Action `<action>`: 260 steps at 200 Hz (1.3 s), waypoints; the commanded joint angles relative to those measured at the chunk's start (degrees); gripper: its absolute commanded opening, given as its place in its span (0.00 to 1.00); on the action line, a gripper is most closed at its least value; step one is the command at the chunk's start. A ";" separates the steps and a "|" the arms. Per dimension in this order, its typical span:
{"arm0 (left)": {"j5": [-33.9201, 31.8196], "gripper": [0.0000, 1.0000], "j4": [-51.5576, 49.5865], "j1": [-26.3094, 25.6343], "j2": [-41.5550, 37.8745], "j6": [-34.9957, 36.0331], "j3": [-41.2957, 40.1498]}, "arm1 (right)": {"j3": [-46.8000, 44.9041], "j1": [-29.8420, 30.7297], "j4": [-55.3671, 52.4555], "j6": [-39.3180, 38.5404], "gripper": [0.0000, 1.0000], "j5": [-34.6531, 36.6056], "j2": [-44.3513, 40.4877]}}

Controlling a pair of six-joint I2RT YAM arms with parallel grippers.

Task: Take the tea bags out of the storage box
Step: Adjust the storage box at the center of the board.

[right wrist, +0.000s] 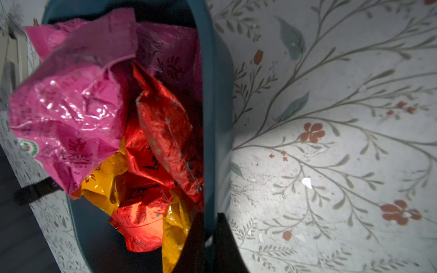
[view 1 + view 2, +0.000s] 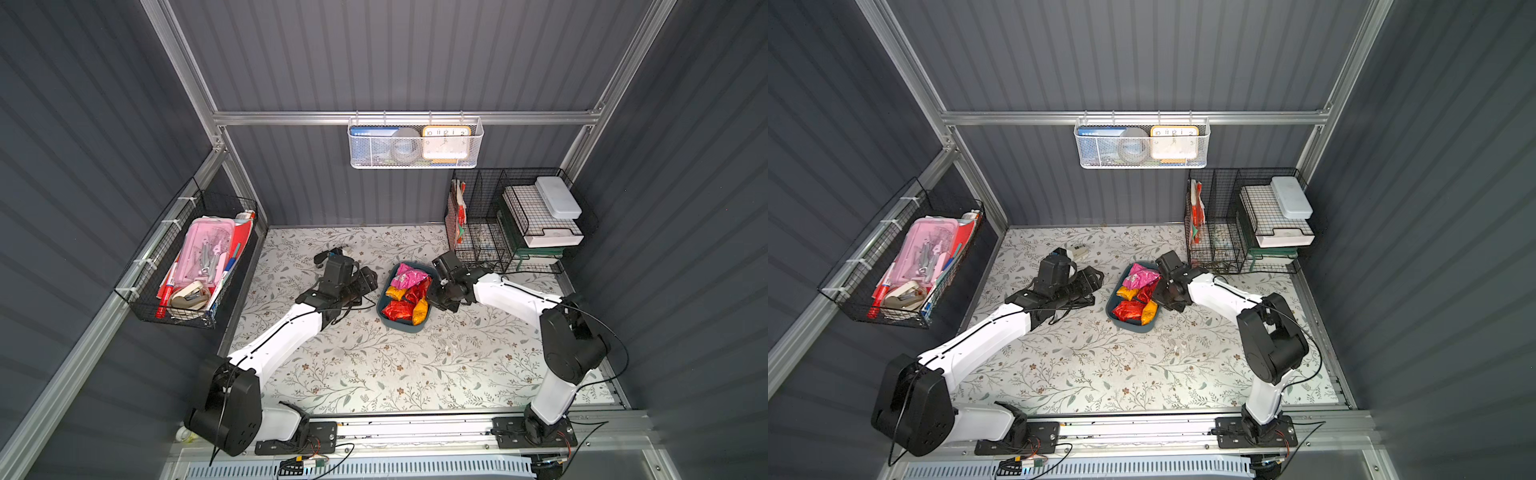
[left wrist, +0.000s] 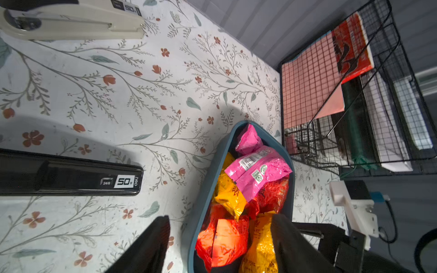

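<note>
A white table cover printed with leafy twigs and small rust flowers fills the floor of a booth walled in dark grey ribbed panels and framed in aluminium rails. A white mesh basket hangs from the back rail at upper centre. A black wire basket is fixed to the wall at middle left, and a black wire rack stands in the table's upper right corner. The storage box sits on the cover near frame centre in both top views, and the tea bags are piled inside it, pink over red and yellow. The right gripper pinches the box's side wall, one finger inside and one outside. The left gripper is spread wide at the box's opposite side. A beige stapler lies on the cover in the left wrist view's upper left.
</note>
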 commanded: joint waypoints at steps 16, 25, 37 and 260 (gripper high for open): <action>6.97 0.68 0.26 2.32 2.57 5.05 1.15 | 5.57 1.57 -2.10 -7.61 0.00 -6.23 2.05; 8.21 0.67 0.68 2.38 3.49 5.57 1.05 | 6.60 1.53 -2.51 -9.38 0.00 -7.16 2.88; 9.48 0.66 1.23 2.46 4.77 5.83 0.91 | 8.09 1.66 -3.90 -11.63 0.00 -9.92 4.03; 6.47 0.50 2.04 2.55 1.79 -0.47 -8.75 | 0.04 8.38 8.97 12.87 0.65 1.84 -8.47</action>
